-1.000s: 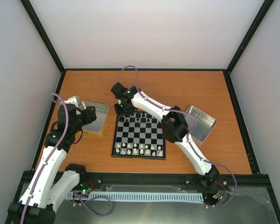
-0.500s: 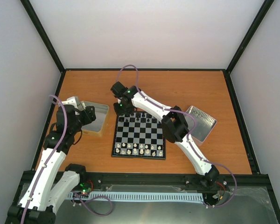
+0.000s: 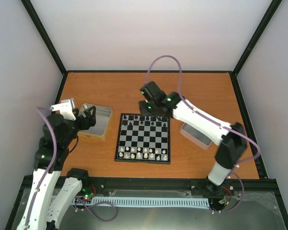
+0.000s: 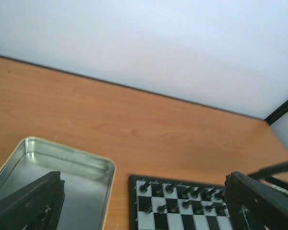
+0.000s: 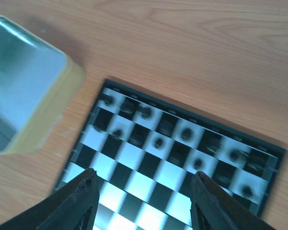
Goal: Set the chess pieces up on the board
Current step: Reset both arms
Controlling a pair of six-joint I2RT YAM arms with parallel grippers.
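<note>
Your black-and-grey checked chessboard (image 3: 143,139) sits mid-tabletop, with tiny black chessmen (image 3: 144,120) along its far edge and whitish chessmen (image 3: 143,153) along the near one. The right gripper (image 5: 144,178) above the far edge and the left gripper (image 4: 144,184) over the shallow silver metal tray (image 3: 100,122) both gape empty. Setup looks nearly done, so check for gaps next.

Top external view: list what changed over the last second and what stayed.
The right arm swung rightward along the far edge of the chessboard, from its far-left corner toward the middle; its fingers now stand open and empty. The left arm drew back leftward. The chessboard, chess pieces and left tray stayed put.
</note>
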